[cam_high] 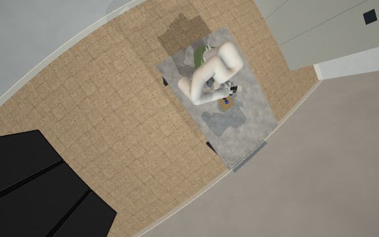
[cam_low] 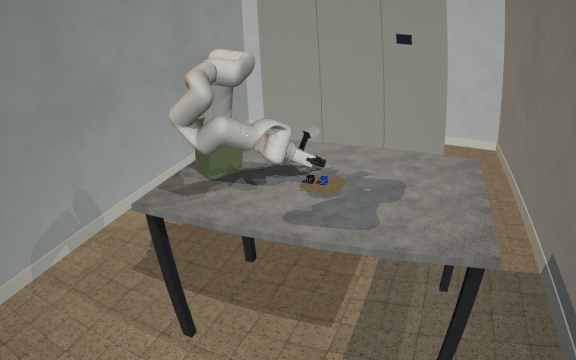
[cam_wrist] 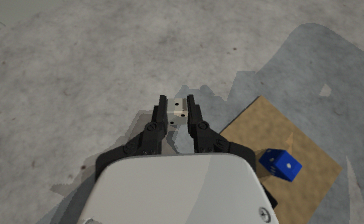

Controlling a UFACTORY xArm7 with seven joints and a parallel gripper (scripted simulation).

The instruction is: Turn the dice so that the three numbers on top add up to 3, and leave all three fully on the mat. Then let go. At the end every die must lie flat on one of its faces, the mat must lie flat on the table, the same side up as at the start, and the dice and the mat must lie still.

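My gripper (cam_wrist: 177, 103) is shut on a cream white die (cam_wrist: 179, 111) and holds it above the grey table, a little to the left of the tan mat. A blue die (cam_wrist: 281, 165) lies on the mat in the wrist view, one pip on its top face. In the exterior view the gripper (cam_low: 318, 161) hangs just above the mat (cam_low: 324, 185), where a black die (cam_low: 310, 179) and the blue die (cam_low: 323, 180) lie side by side. The top view shows the mat (cam_high: 226, 105) and the blue die (cam_high: 227, 102) under the arm.
The arm's green base block (cam_low: 218, 159) stands at the table's back left. The table edge runs to the front and right. Closets stand behind the table.
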